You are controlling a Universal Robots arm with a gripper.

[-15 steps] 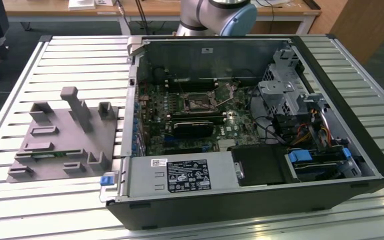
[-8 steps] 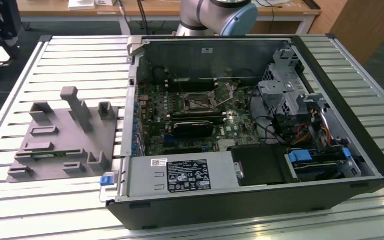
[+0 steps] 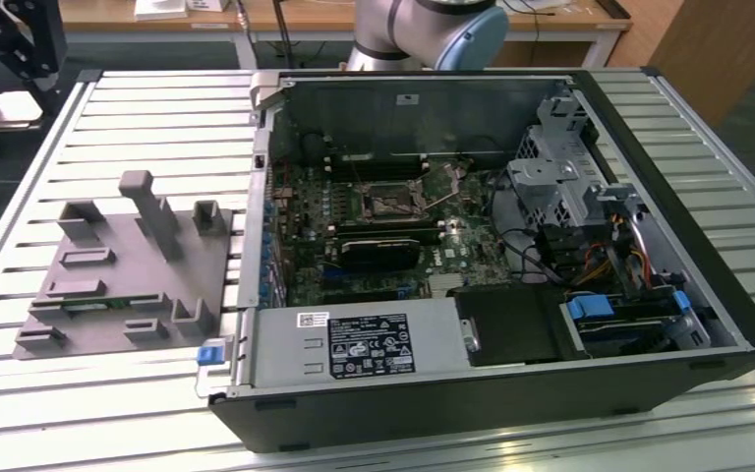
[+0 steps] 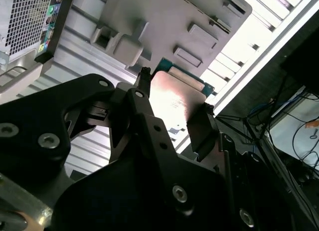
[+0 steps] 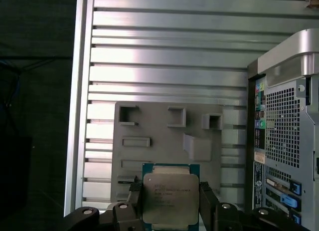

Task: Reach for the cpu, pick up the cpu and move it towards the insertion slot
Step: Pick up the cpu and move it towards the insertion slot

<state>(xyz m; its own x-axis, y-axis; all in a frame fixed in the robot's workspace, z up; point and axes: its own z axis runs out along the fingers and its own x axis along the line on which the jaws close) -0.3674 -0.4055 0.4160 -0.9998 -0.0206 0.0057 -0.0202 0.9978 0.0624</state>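
The cpu (image 5: 168, 201), gripped at two opposite edges by our end effector (image 5: 170, 191).
We judge the narrow edge hold could slip, dropping it short of the insertion slot (image 3: 388, 202).

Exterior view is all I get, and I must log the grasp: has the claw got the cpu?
Observer: Yes. In the first wrist view the claw is shut on the cpu, clamping two opposite edges.
Operator: Where is it?
Observer: Outside the computer case, with the grey fixture plate on the slatted table beyond it.
Operator: Which face shows?
Observer: Its silver lid faces that camera.
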